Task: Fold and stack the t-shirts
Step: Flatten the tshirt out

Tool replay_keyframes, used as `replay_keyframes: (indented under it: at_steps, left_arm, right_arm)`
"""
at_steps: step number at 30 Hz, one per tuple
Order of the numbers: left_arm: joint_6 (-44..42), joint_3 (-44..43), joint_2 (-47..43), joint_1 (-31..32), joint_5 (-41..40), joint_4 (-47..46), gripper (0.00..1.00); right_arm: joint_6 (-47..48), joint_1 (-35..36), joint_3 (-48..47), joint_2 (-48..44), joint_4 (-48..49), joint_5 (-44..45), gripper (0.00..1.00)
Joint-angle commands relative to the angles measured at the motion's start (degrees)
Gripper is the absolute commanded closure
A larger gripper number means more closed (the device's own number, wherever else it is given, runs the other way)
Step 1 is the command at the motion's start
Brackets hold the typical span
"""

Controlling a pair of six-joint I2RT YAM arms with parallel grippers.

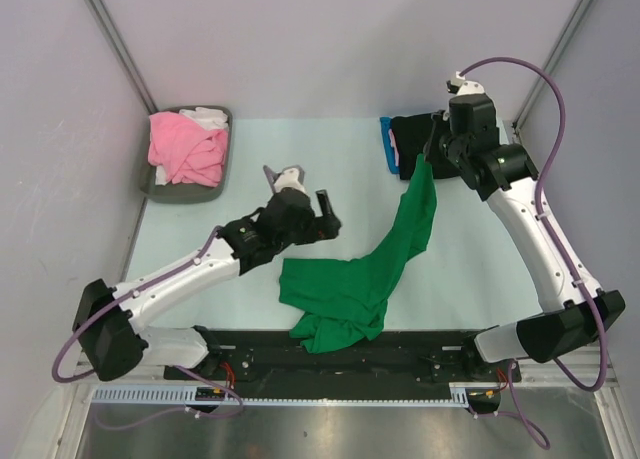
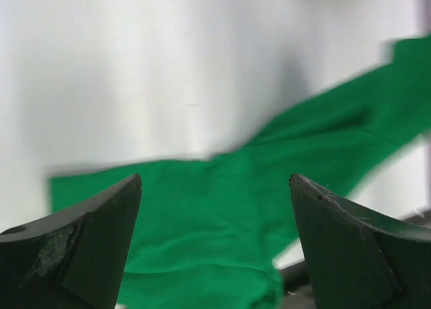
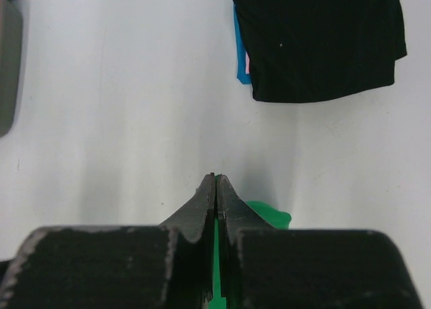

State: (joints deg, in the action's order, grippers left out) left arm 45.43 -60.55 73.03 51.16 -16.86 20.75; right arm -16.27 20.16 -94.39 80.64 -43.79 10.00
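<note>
green t-shirt [image 1: 352, 284] pinched in right tool [image 3: 215, 179], left tool [image 2: 215, 180] spread near it

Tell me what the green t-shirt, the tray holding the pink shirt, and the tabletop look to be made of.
The green t-shirt looks like soft, matte knit fabric, likely cotton: it drapes and creases where it hangs from the right gripper. The tray is dark grey and rigid with rounded corners, so probably plastic. The tabletop is a pale, smooth, matte sheet; its material cannot be told.
</note>
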Motion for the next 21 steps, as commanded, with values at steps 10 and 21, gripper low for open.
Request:
replay_keyframes:
  at_steps: [10, 21]
  left_arm:
    - [-4.0, 4.7, 10.3, -15.9, 6.8, 6.8, 0.14]
    - [-2.6, 11.7, 14.8, -15.9, 7.7, 2.8, 0.27]
  right_arm:
    - [-1.7, 1.5, 6.5, -3.1, 6.6, -2.7, 1.00]
    - [-1.2, 1.1, 8.4, -4.3, 7.1, -3.2, 1.00]
